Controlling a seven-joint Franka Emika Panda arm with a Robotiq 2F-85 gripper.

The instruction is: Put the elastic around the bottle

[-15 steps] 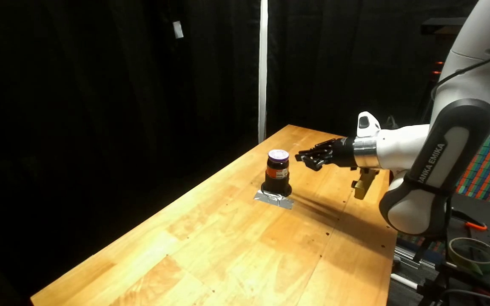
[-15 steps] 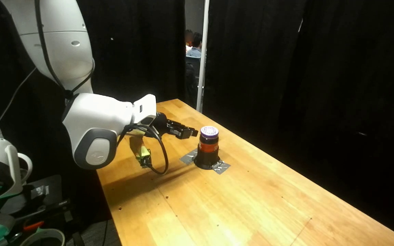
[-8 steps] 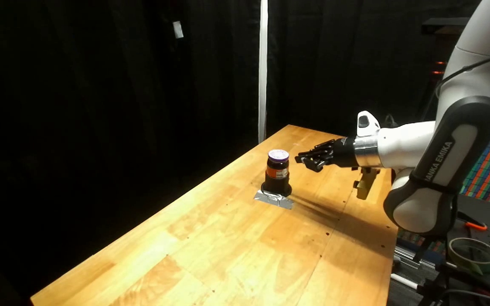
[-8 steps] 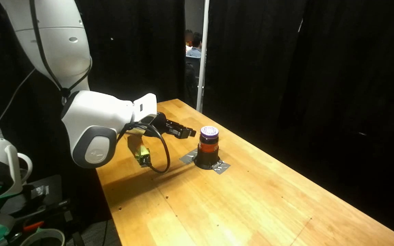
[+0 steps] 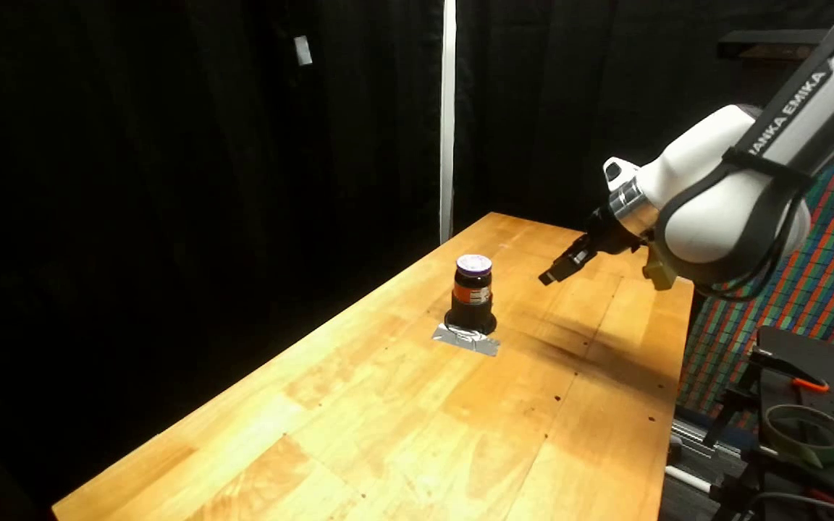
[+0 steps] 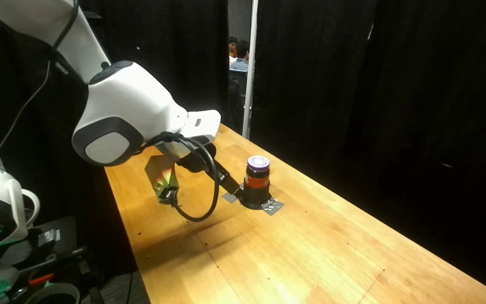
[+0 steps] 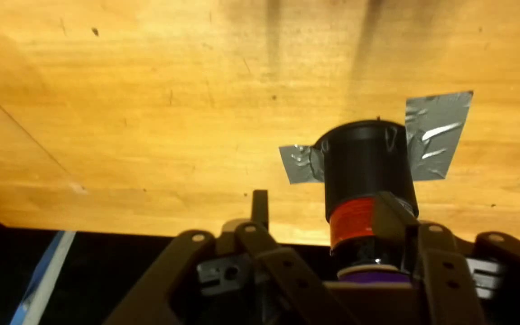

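We see our gripper spread wide, but we cannot make out the elastic. In an exterior view, the bottle stands in a black cup, at nine o'clock from the gripper, not touching. We think this step is lining up. In the wrist view, we should slide slowly toward three o'clock, so the bottle sits in the middle.

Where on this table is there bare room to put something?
In an exterior view, bare wood spans from grey tape to the picture's lower edge; a smaller patch lies behind the bottle. Crowded: around its black holder, near the gripper.
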